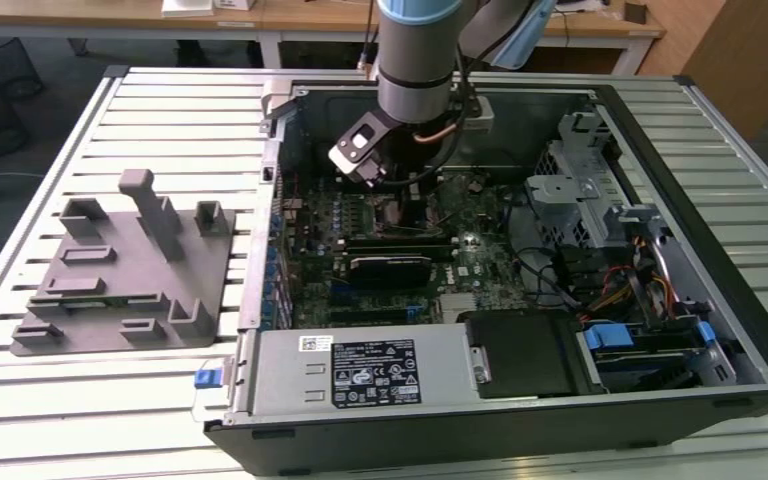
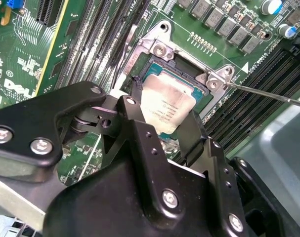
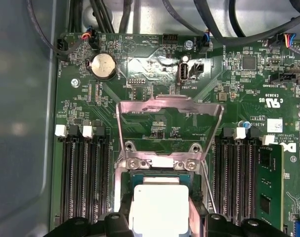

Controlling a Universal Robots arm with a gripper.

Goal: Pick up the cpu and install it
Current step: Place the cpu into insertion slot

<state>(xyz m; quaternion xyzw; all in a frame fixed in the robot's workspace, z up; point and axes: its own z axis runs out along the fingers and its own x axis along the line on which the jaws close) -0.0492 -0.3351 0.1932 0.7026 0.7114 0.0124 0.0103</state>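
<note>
Fingers (image 2: pixel 193 136) of my gripper (image 2: pixel 165 121) seem to clamp the cpu (image 2: pixel 167 101) between them, flat, silver top up, edges square with the socket (image 2: pixel 159 49).

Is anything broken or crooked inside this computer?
Nothing looks broken. The metal lid of the socket stands flipped up and a thin lever sticks out sideways, which looks odd, but that just leaves the socket open. The gripper holds the silver chip there; I cannot tell whether it lies flat.
</note>
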